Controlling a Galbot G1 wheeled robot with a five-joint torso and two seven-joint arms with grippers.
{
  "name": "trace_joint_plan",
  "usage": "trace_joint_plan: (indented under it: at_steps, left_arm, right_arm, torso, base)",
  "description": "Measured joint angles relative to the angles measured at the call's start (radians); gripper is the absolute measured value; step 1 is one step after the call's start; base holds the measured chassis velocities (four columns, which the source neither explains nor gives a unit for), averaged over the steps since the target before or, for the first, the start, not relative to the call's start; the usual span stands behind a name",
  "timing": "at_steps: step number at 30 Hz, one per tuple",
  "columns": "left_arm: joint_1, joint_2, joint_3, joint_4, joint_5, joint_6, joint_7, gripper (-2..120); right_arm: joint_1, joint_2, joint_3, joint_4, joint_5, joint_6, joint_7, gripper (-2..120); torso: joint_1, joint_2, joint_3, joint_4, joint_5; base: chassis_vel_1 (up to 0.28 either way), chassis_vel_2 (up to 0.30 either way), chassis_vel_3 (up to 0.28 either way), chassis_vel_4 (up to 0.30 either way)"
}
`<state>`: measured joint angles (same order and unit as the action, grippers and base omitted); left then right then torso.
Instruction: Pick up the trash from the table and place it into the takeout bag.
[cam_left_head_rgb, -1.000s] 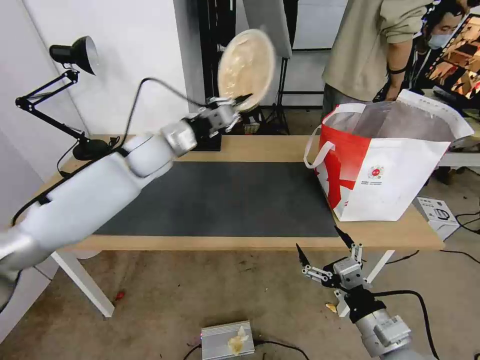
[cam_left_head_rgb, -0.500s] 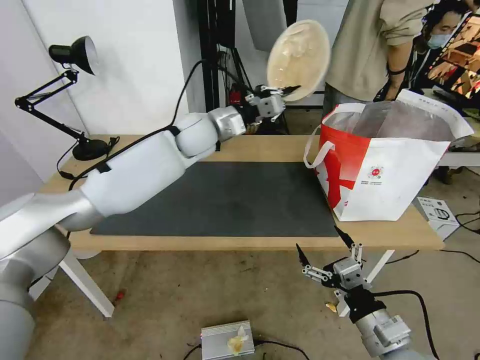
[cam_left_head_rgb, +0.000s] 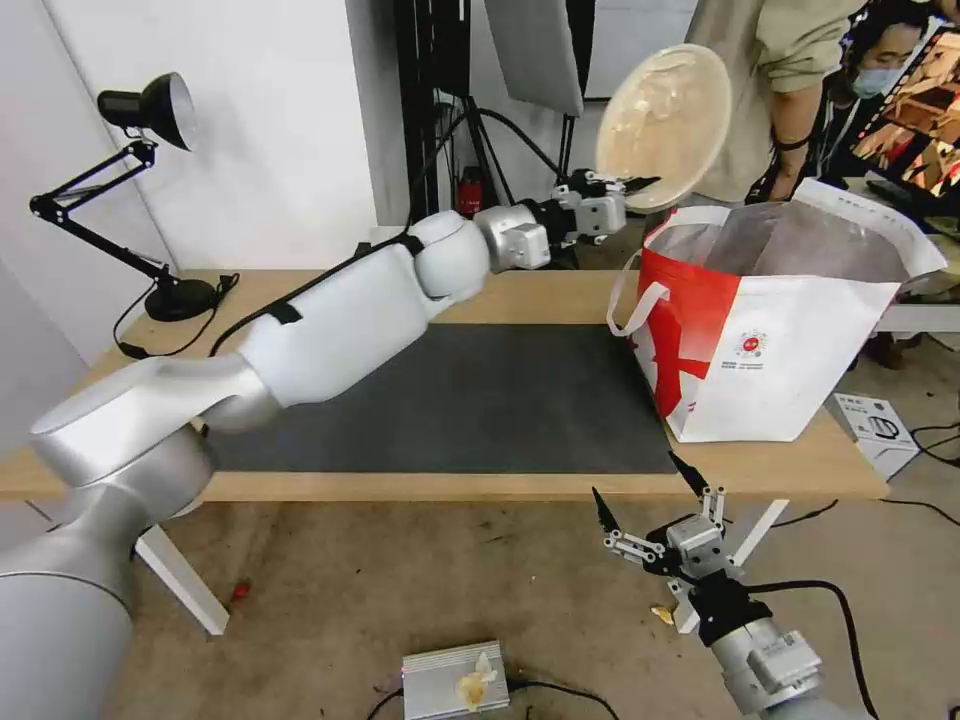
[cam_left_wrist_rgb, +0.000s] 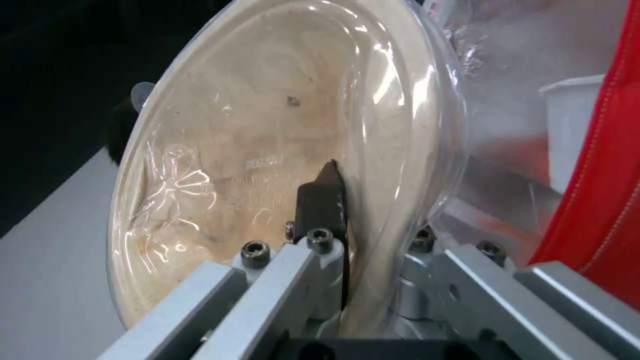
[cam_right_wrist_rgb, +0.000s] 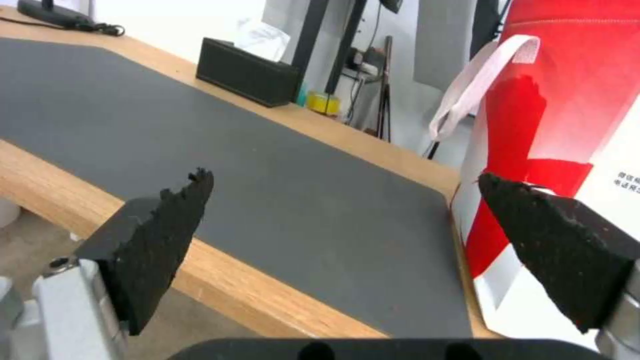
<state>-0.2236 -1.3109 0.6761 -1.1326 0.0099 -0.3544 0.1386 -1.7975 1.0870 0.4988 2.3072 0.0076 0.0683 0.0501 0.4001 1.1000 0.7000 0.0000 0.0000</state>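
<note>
Since the earlier frames the left arm has swept its load from upper centre of the head view toward the upper right, so the beige paper-pulp bowl (cam_left_head_rgb: 668, 125) now hangs tilted on edge just above the near-left rim of the takeout bag (cam_left_head_rgb: 790, 345). The left gripper (cam_left_head_rgb: 628, 192) is clamped on the bowl's lower rim; in the left wrist view one black finger (cam_left_wrist_rgb: 325, 200) presses inside the clear lid while the other sits behind the bowl (cam_left_wrist_rgb: 280, 150). To finish well, I judge the arm should carry the bowl further over the foil-lined opening, past the white strap handle (cam_left_head_rgb: 635, 300), before letting go, since a drop now could catch the rim and tip outward onto the table (cam_left_head_rgb: 560, 300). Down at the lower right of the head view, the right gripper (cam_left_head_rgb: 650, 505) waits below the table edge, fingers (cam_right_wrist_rgb: 167, 235) spread wide apart.
</note>
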Motion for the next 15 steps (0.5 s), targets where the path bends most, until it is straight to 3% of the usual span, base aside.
trace_joint_plan:
  at_steps: [6,15]
  left_arm:
    - [0.005,-0.032,-0.001,0.035,0.027,-0.015,0.010,3]
    - [0.022,-0.135,-0.051,0.158,0.157,-0.084,0.050,3]
  right_arm:
    - [0.000,0.000,0.000,0.000,0.000,0.000,0.000,100]
    - [0.000,0.000,0.000,0.000,0.000,0.000,0.000,100]
  torso:
    - [0.000,0.000,0.000,0.0001,0.0000]
    - [0.000,0.000,0.000,-0.0001,0.0001]
  base:
    - [0.000,0.000,0.000,0.000]
    - [0.000,0.000,0.000,0.000]
